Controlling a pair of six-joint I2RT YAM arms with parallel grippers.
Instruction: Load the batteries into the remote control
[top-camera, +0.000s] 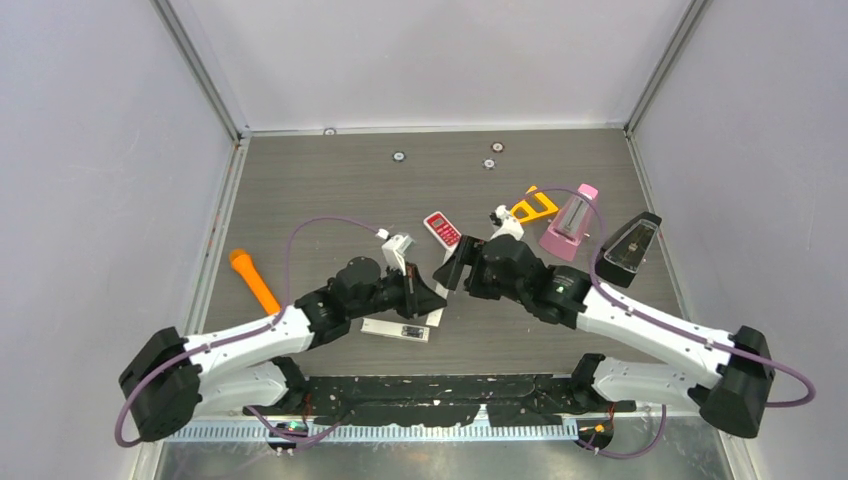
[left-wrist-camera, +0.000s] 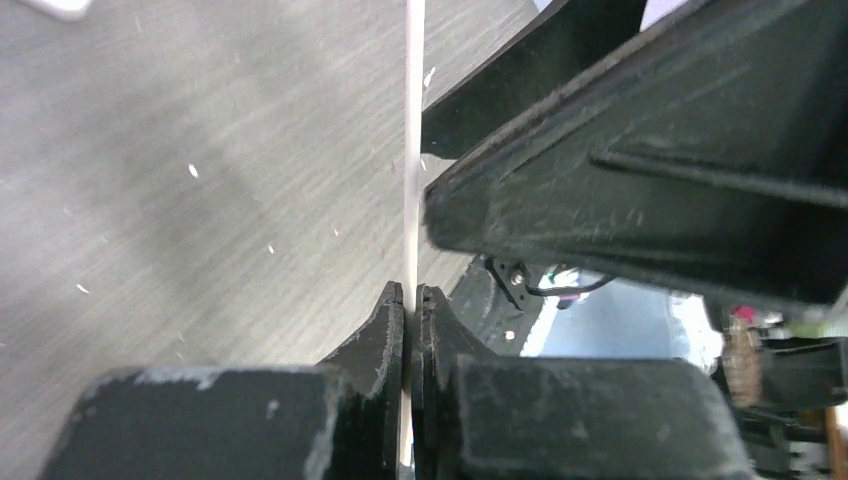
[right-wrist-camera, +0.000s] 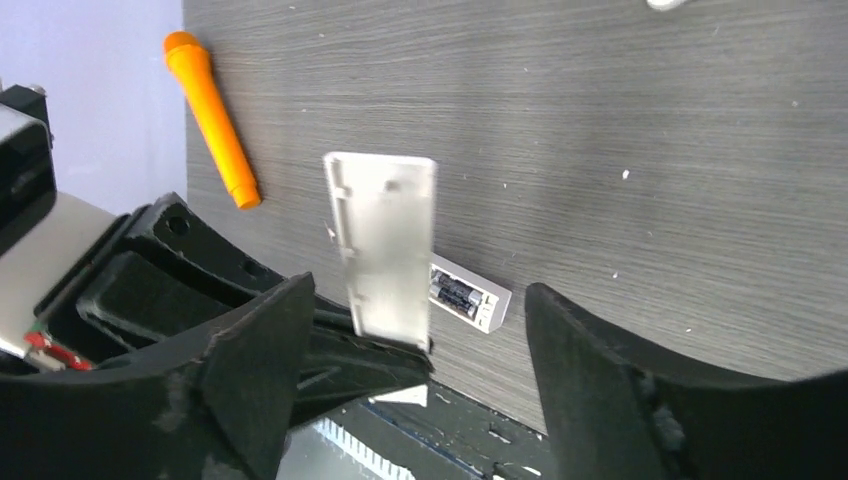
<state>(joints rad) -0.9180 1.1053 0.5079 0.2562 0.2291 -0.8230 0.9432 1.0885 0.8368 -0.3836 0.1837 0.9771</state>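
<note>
Two dark batteries (right-wrist-camera: 452, 296) are sitting in the open compartment of a white remote (right-wrist-camera: 488, 305) that is lying flat on the grey table (right-wrist-camera: 650, 150).
Beside it, the left gripper (left-wrist-camera: 410, 300) is pinching a thin white cover plate (right-wrist-camera: 388, 250) upright, jaws tight on its lower edge. The right gripper (right-wrist-camera: 418, 300) is hovering close by, jaws spread wide and gripping nothing. An orange stick (right-wrist-camera: 210, 115) is lying well apart.

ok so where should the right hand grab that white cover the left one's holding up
Take the white cover by its two long edges on the free upper half, coming straight at its flat face. It stands upright, with the left hand pinching its lower end, and the open right hand looks wide enough to span it.
</note>
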